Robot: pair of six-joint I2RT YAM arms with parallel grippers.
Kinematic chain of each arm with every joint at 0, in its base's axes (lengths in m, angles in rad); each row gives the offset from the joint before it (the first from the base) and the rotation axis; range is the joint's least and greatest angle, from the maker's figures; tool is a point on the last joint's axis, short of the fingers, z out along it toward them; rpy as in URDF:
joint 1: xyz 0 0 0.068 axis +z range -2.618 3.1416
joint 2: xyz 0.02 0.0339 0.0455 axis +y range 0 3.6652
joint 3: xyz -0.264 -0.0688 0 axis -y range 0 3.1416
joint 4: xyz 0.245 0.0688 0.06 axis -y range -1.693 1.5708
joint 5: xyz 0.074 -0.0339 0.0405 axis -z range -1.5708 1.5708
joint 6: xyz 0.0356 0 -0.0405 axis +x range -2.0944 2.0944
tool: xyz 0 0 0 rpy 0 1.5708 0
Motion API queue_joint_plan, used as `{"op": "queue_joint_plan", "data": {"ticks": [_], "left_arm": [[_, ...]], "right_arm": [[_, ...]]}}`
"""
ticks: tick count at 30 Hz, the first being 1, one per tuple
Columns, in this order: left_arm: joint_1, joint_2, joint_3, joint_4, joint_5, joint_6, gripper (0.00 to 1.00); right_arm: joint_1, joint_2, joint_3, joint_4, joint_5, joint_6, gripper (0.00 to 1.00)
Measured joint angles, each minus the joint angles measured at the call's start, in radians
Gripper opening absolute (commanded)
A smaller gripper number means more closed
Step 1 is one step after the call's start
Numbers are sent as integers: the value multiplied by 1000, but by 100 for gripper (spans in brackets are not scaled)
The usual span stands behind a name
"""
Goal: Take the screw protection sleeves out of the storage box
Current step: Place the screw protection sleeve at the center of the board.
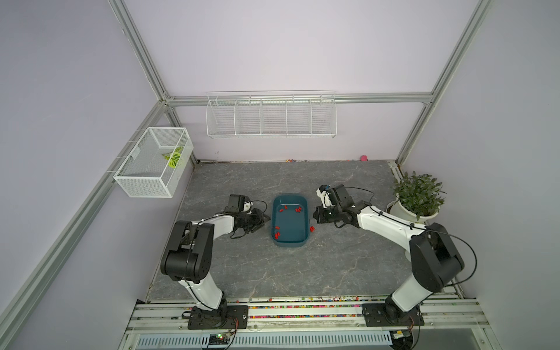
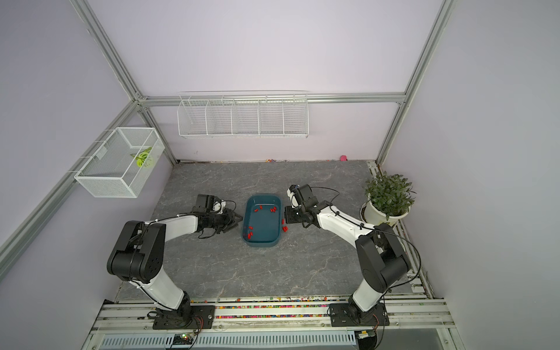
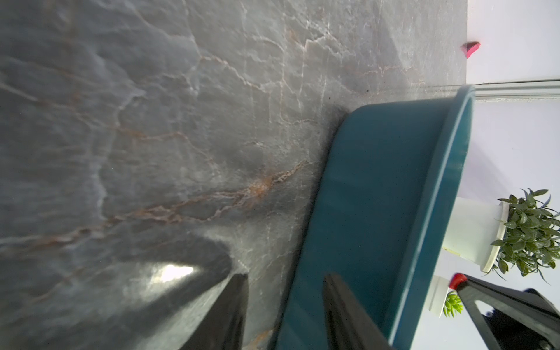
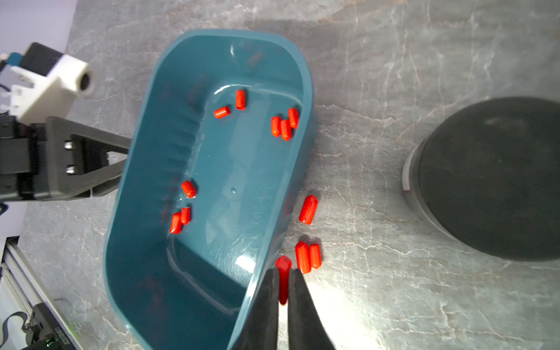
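The right gripper (image 4: 284,270) pinches one tiny red plastic sleeve (image 4: 283,288) just outside the dark teal rectangular plastic box (image 4: 145,169) — three sleeves (image 4: 308,209) lie beside it, eight sleeves (image 4: 285,127) inside; the left gripper (image 4: 122,160), half-spread and empty, sits at the opposite wall.

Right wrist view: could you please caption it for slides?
Right gripper holds one red sleeve beside the storage box.

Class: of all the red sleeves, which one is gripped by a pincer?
The sleeve clamped in the right pincer, just outside the box. Three loose sleeves lie on the table; the rest lie inside the box.
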Motion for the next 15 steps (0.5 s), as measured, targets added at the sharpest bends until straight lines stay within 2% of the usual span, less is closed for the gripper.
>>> {"op": "queue_joint_plan", "data": {"ticks": [15], "left_arm": [[0,0,0,0,0,0,47]], "right_arm": [[-37,135,64,-87,-11,78,14]]}}
